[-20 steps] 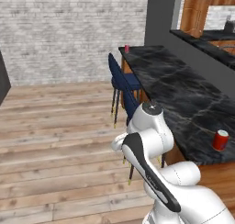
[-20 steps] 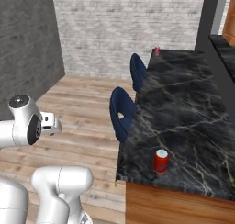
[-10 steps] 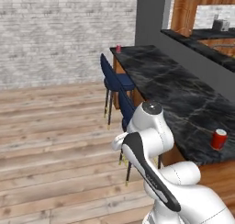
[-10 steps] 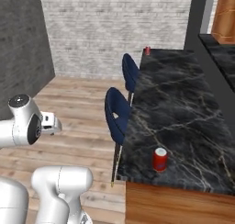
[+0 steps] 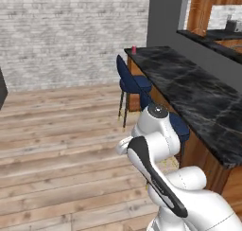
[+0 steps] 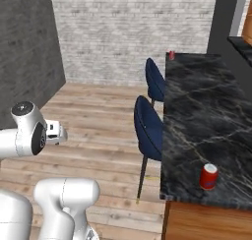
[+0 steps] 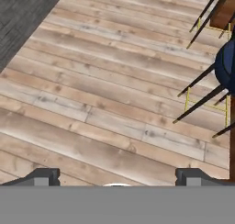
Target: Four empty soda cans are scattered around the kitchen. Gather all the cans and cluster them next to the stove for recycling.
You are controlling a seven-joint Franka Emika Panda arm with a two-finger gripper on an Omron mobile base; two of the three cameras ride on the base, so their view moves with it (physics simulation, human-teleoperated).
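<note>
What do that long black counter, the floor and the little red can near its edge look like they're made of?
Counter: looks like polished black marble, with pale veins running across it.
Floor: wood planks, with visible grain and seams, matte.
Red can: probably thin metal, judging by its silver top; the rendering leaves that open.

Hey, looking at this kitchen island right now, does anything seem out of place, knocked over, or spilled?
Two small red soda cans look stray: one upright near the near edge of the black marbled counter at, another at its far corner. Both stand upright; nothing looks spilled or damaged. The two dark blue stools sit normally beside the counter.
</note>
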